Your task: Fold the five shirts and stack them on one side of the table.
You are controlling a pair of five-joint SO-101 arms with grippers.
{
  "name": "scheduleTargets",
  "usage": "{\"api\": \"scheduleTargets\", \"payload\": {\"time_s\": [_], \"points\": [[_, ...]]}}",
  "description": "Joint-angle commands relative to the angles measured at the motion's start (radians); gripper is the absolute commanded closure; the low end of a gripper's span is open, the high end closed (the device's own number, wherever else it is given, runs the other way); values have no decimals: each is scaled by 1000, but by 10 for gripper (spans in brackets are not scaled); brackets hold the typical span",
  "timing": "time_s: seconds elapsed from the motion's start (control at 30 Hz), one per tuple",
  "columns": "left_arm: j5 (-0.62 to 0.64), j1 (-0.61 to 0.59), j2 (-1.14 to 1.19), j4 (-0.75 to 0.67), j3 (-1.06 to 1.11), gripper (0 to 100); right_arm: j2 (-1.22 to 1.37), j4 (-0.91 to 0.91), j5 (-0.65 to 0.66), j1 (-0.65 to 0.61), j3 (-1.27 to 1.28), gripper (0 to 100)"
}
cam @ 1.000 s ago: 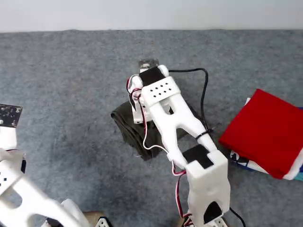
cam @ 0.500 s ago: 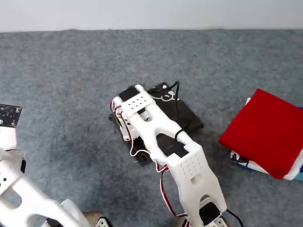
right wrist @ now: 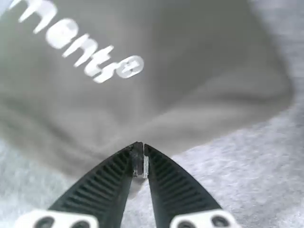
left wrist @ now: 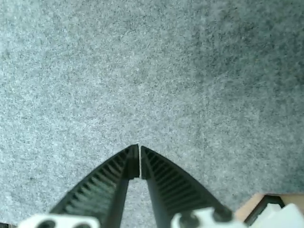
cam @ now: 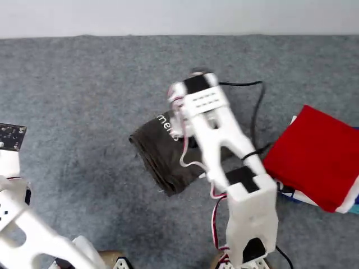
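Observation:
A dark grey shirt (cam: 168,151) with white print lies folded at the table's middle. The right arm (cam: 216,131) stretches over its right part, wrist above the cloth. In the right wrist view the same dark shirt (right wrist: 156,80) hangs close, and my right gripper (right wrist: 139,164) is shut, pinching the cloth at its edge, with a crease running out from the tips. A red folded shirt (cam: 317,157) tops a stack at the right edge. My left gripper (left wrist: 139,164) is shut over bare carpet, holding nothing.
Grey carpet (cam: 84,101) covers the table. Under the red shirt lie white and blue folded shirts (cam: 291,193). The left arm's white body (cam: 22,224) stands at the near left corner. A black cable (cam: 255,106) loops by the right arm.
The right arm swung left over the dark shirt, then back right and farther away. The shirt now shows its white print and lies flatter.

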Motion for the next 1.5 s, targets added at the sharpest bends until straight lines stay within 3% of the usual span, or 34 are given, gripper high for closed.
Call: {"api": "scheduleTargets", "payload": {"time_s": [0.0, 0.23, 0.37, 0.53, 0.63, 1.03, 1.47], "points": [[-11, 3, -23, -18, -39, 986, -79, 38, -21, 59, 18, 990], [-9, 0, -23, -63, -35, 986, -259, 73, -51, 25, 112, 959], [-8, 0, -23, -61, -35, 986, -337, 70, -78, 22, 118, 817], [-8, 0, -23, -54, -35, 986, -278, 62, -269, -13, 118, 621], [-6, 0, -23, -54, -33, 986, -205, 36, -358, -62, 115, 561], [-6, -2, -23, -52, -33, 986, -33, -335, -439, -117, 114, 556], [-6, 0, -23, -52, -33, 986, 199, -469, -460, -41, 114, 565]]}}
